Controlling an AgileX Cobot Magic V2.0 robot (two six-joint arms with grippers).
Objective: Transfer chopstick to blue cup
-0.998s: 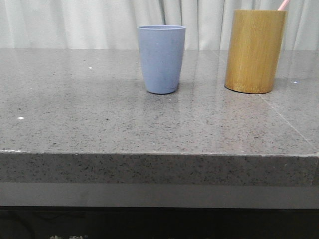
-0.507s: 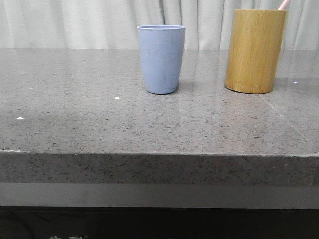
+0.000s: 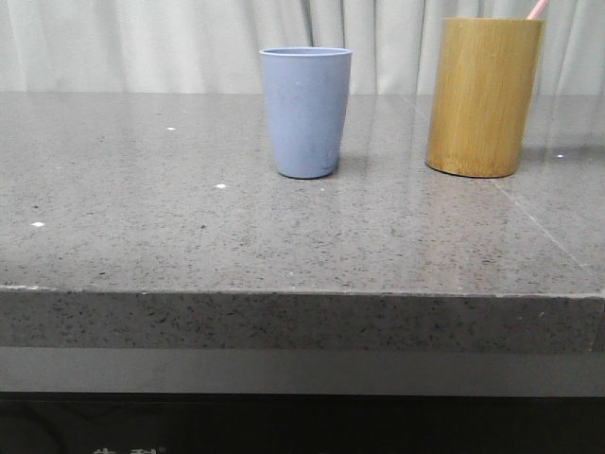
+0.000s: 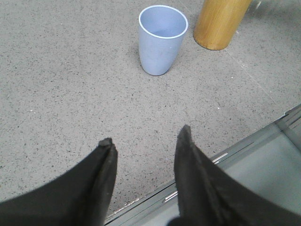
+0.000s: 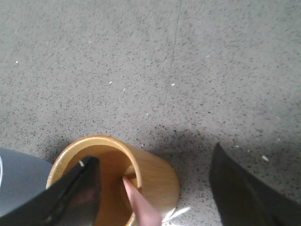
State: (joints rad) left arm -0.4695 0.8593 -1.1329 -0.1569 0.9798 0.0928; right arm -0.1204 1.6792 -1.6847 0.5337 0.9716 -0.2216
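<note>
Chopstick [image 5: 141,202]: stands in the bamboo holder [image 3: 483,96], leaning; only its pink tip [image 3: 537,9] clears the rim in front view, the rest hidden.
Blue cup [image 3: 305,112]: upright on the table [image 3: 189,227], left of the holder and apart from it; interior looks empty from the left wrist.
Right gripper [image 5: 155,188]: spread wide over the holder, one finger inside the rim, one outside; tips in view.
Left gripper [image 4: 146,141]: parted, holding nothing, near the table's front edge.
</note>
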